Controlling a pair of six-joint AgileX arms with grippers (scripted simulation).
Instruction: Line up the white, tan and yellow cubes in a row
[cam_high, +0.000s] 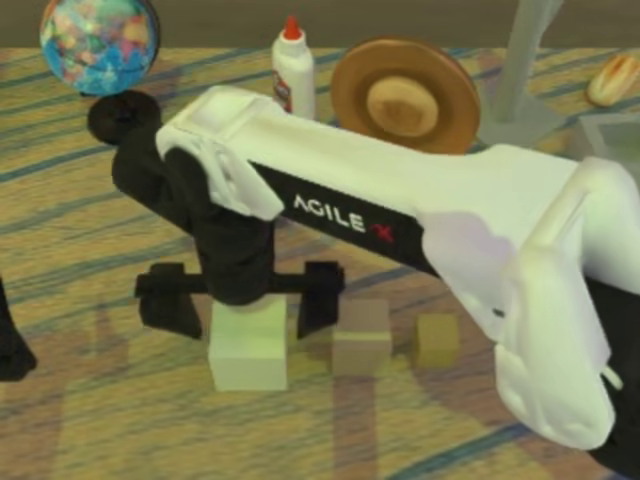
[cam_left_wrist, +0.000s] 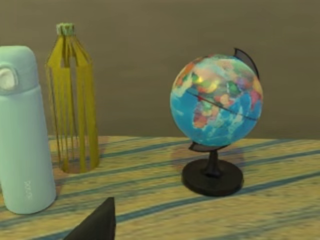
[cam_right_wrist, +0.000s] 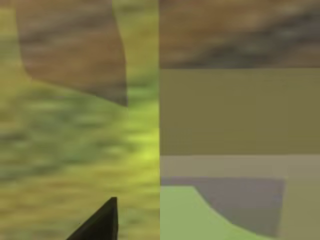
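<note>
Right claw (cam_high: 243, 297) spread wide, empty, directly above white cube (cam_high: 248, 345); tan cube (cam_high: 362, 337), yellow cube (cam_high: 437, 340) alongside, toward bench's right edge.

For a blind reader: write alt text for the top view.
The right arm reaches across the table, its open right gripper straddling the white cube. The tan cube and yellow cube sit in a row to its right; a globe stands behind.
</note>
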